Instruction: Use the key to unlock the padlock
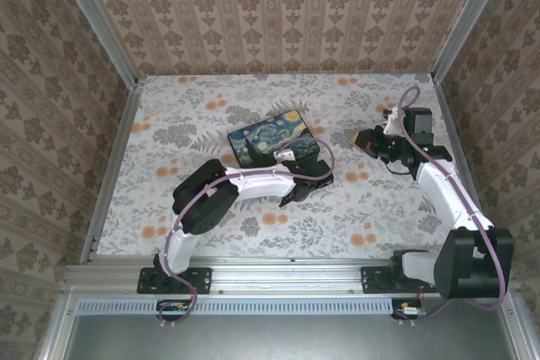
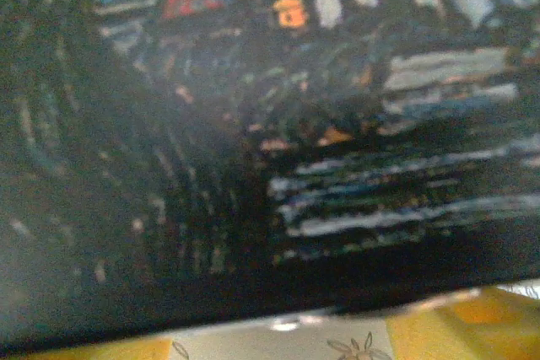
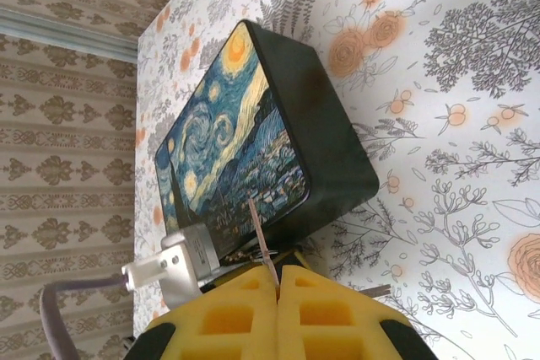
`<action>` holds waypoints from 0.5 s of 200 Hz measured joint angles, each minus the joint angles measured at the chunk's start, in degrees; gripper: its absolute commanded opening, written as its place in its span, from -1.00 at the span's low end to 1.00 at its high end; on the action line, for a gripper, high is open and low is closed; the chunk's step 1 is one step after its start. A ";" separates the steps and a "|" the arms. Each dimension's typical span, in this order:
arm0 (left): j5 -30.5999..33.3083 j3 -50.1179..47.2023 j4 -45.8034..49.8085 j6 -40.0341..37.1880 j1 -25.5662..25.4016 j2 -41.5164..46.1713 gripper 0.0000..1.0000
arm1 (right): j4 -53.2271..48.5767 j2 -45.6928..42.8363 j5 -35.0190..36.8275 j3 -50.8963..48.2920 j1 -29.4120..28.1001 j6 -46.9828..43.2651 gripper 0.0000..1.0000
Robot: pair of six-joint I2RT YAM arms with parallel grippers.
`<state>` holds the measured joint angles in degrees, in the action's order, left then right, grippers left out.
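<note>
Two yellow foam pads (image 3: 228, 318) of the right gripper (image 3: 278, 280) clench a thin metal key (image 3: 260, 233). Ahead of it lies a black rectangular box with a blue-and-yellow swirl-painted lid (image 3: 253, 137), which is closed. The left gripper (image 1: 308, 174), jaws parted, is just beside that box. I cannot tell where the padlock is.

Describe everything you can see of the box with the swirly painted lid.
The box is a flat rectangle with rounded corners: black, smooth-looking sides and a lid printed with a swirling blue-and-yellow night sky. It is closed and lies flat, turned at an angle, mid-table on the floral cover. The left tool is close against one side; whether it touches cannot be told.
</note>
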<state>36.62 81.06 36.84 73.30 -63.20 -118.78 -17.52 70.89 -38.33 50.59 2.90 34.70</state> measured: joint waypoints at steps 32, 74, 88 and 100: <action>-0.70 0.00 -2.29 -0.74 0.92 -0.35 0.29 | 0.98 1.29 -1.07 -0.79 -0.04 0.22 -1.00; -1.09 0.09 -3.48 -0.87 1.11 -0.87 0.27 | 1.42 2.21 -1.55 -1.38 -0.04 0.70 -1.00; -1.22 0.17 -3.78 -0.85 1.16 -1.16 0.21 | 1.68 2.45 -1.77 -1.38 -0.07 0.90 -1.00; -1.64 0.17 -4.35 -0.79 1.33 -1.29 0.19 | 1.92 2.60 -2.05 -1.38 -0.15 1.07 -1.00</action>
<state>34.98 81.23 32.49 72.51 -61.87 -120.07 -15.59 73.49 -40.38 49.21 2.74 35.77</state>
